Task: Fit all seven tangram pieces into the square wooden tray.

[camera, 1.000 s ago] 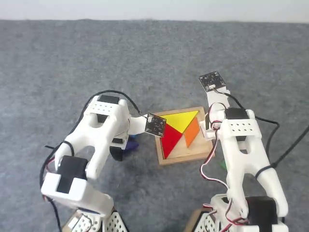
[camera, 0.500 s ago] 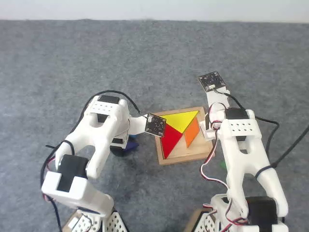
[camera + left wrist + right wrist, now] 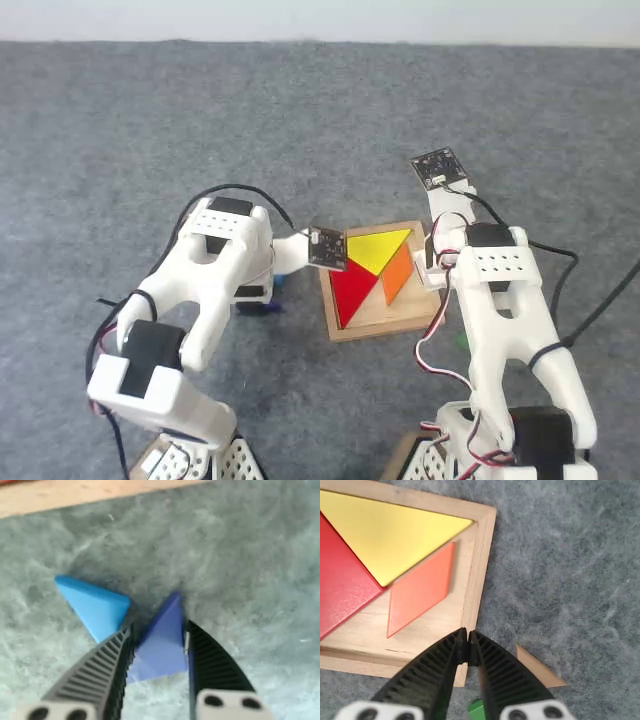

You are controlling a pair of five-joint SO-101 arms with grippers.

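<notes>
Two pincers are yours to look at. Your left pincer (image 3: pixel 158 630) is part open around a dark blue triangle (image 3: pixel 162 645), with one finger on each side of it. You cannot tell if the piece sits on the grey mat (image 3: pixel 250 555) or hangs just off it. Just beside it, flat on the mat, lies a light blue triangle (image 3: pixel 95 605), with one corner close to the dark blue one. A little farther on is the wooden edge of the tray (image 3: pixel 75 492).

Your right pincer (image 3: pixel 468 639) is closed tight with nothing in it, and its two tips touch each other. It hangs over the rim of the tray. Near it, on the mat and outside the tray, lie a tan triangle (image 3: pixel 537 670) and a green piece (image 3: pixel 477 711).

Inside the tray, the orange slanted piece (image 3: pixel 420 587) is closest to that rim. Next to it is the big yellow triangle (image 3: pixel 390 535), and the big red triangle (image 3: pixel 340 585) lies along the yellow one's side. Some bare wood shows in the tray.

From above, the tray lies between your two arms. The blue pieces are on its left side.
</notes>
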